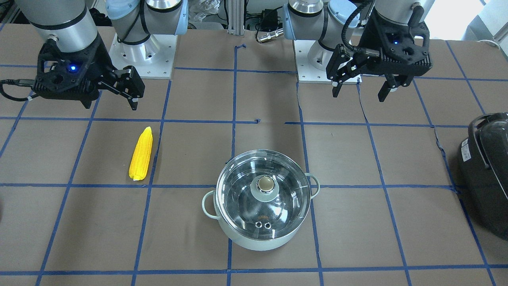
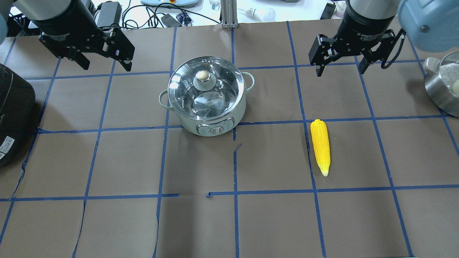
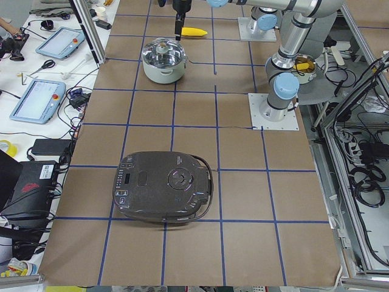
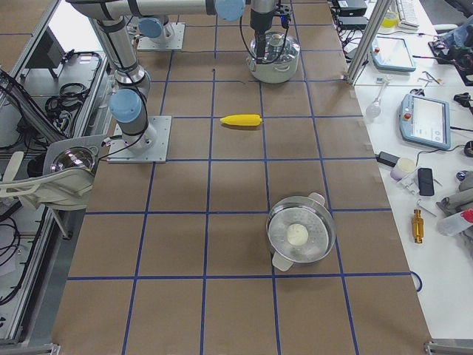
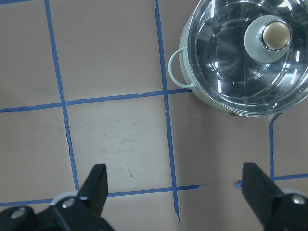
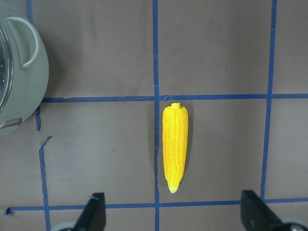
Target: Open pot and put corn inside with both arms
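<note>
Upper left and upper right, our left gripper (image 2: 107, 66) and right gripper (image 2: 340, 71) hang spread; pot (image 2: 206, 107) lidded, corn (image 2: 320, 145) apart.

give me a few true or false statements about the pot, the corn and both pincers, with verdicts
1. The lid sits closed on the pot. True.
2. The corn is inside the pot. False: it lies on the table, apart from the pot.
3. The left pincer is shut on the knob. False: it is open, holds nothing and is off to the side of the pot.
4. The right pincer is open and empty. True.
5. A black appliance stands on the table at the robot's left end. True.
</note>
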